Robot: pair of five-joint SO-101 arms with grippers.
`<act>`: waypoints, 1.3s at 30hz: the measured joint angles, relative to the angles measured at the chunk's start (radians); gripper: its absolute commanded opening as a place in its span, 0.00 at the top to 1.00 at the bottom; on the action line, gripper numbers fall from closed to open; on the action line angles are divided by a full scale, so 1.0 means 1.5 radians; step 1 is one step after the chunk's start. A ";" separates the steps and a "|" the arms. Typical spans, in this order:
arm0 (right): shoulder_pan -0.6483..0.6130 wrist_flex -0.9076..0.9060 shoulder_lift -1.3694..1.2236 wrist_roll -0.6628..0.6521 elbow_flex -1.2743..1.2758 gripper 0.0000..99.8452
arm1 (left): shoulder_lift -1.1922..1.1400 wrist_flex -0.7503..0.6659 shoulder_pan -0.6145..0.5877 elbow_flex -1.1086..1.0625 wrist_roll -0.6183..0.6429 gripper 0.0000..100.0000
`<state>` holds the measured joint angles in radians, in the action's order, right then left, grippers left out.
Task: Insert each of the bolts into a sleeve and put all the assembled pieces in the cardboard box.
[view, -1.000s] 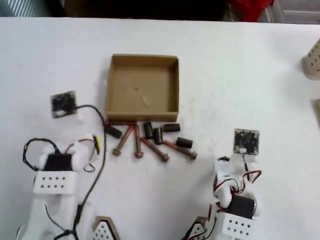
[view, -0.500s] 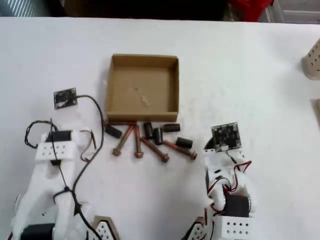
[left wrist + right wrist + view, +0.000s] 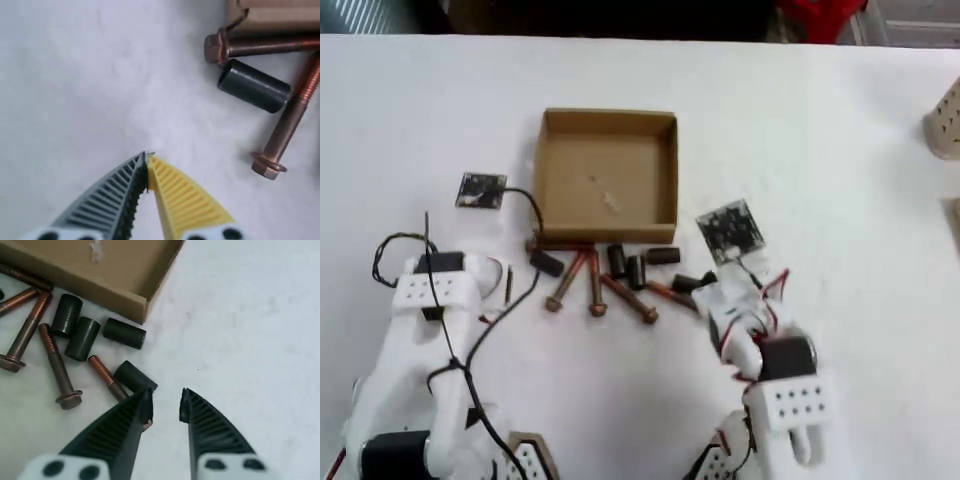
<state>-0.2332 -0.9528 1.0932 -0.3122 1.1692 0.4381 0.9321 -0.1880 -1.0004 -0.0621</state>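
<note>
The open cardboard box (image 3: 608, 175) stands at mid-table, with nothing but a small scrap inside. In front of it lie several copper bolts (image 3: 593, 290) and several black sleeves (image 3: 636, 270), all separate. My left gripper (image 3: 506, 285) is shut and holds nothing, just left of the pile; its wrist view has the shut tips (image 3: 146, 160) near a sleeve (image 3: 254, 86) and two bolts (image 3: 287, 125). My right gripper (image 3: 705, 297) is open at the pile's right end. In its wrist view the gripper (image 3: 166, 404) hovers by a sleeve (image 3: 134, 377), and a bolt (image 3: 105, 376) runs under one finger.
A black cable (image 3: 515, 325) loops from the left arm across the table near the pile's left side. A beige perforated object (image 3: 945, 120) sits at the far right edge. White table stretches open to the right of the box and behind it.
The right arm has swung left and forward, up to the right end of the pile. The left arm has shifted slightly right, toward the box.
</note>
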 measured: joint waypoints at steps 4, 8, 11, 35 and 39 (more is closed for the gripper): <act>-0.035 -0.004 -0.148 0.000 -0.088 0.91 | 0.000 -0.005 0.000 0.000 -0.001 0.98; -0.059 -0.019 -0.283 -0.016 -0.155 0.92 | 0.000 -0.048 0.000 0.000 -0.001 0.98; -0.071 -0.019 -0.375 -0.100 -0.195 0.92 | 0.000 -0.061 0.000 0.000 -0.001 0.98; -0.073 0.037 -0.654 -0.389 -0.276 0.80 | 0.000 -0.065 0.000 0.000 -0.003 0.98; -0.068 0.040 -0.656 -0.409 -0.275 0.86 | 0.000 -0.065 0.000 0.000 -0.003 0.98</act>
<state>-0.3345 -0.8930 0.1097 -0.9260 0.7564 0.4381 0.8339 -0.1880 -1.0004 -0.0667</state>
